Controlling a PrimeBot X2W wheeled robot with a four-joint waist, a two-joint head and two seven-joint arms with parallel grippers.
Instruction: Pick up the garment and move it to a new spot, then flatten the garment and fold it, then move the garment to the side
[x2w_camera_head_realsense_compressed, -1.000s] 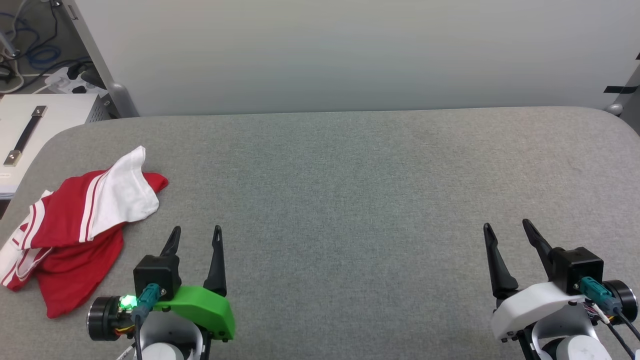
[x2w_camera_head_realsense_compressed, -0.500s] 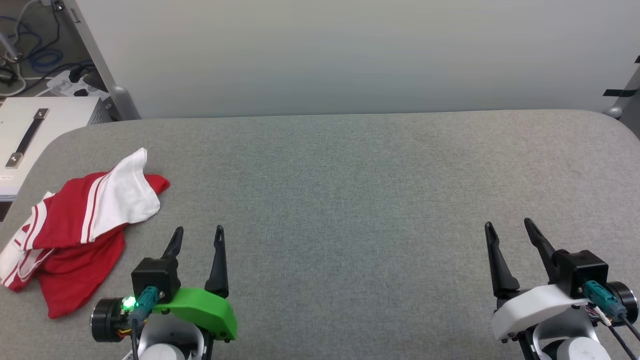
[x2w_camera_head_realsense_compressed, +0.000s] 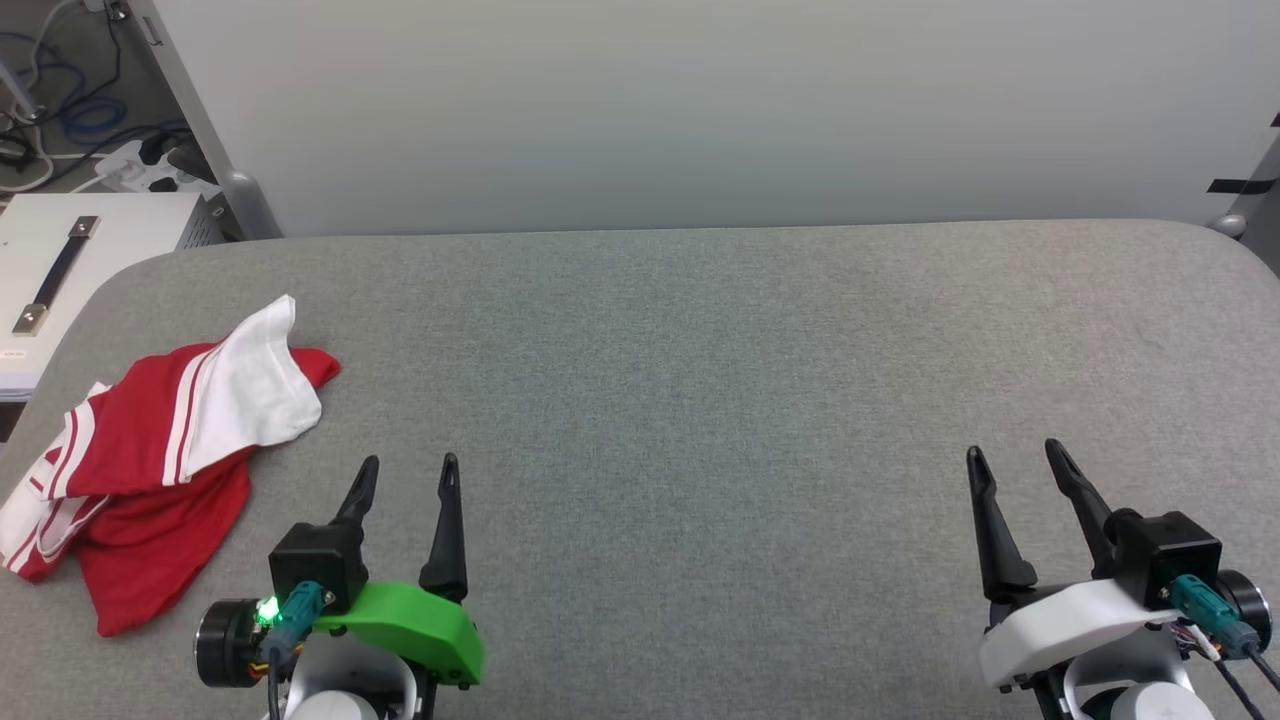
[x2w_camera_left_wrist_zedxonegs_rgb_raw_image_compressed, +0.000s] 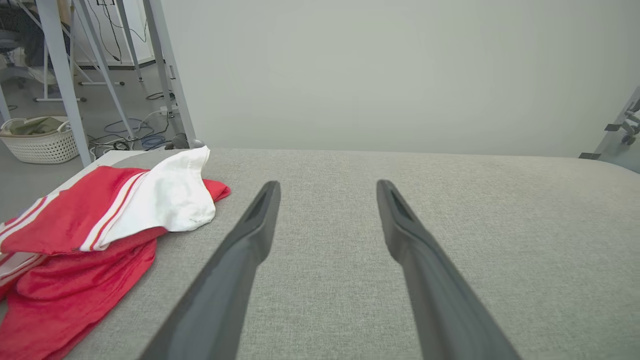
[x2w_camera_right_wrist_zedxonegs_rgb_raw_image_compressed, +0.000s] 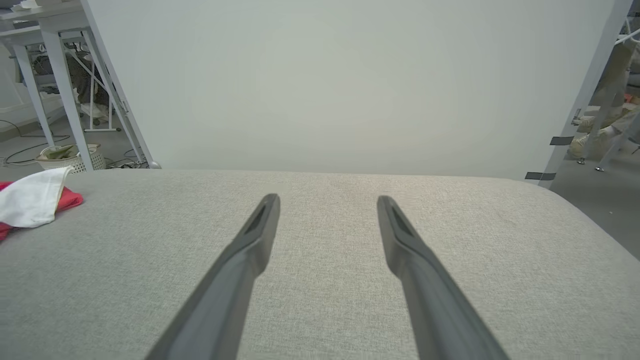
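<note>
Nudged rightward, the open left gripper (x2w_camera_head_realsense_compressed: 410, 465) hovers beside the crumpled red-and-white jersey garment (x2w_camera_head_realsense_compressed: 150, 450) at the left edge of the grey fabric table (x2w_camera_head_realsense_compressed: 700, 400), the right gripper (x2w_camera_head_realsense_compressed: 1013, 452) equally spread; wrist views add a white woven basket (x2w_camera_left_wrist_zedxonegs_rgb_raw_image_compressed: 35, 145).

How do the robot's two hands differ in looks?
Both carry two long, tapering dark fingers on a black block with a teal cable plug. The left hand has a bright green shell and a lit green lamp; the right hand has a white shell and thin loose wires.
</note>
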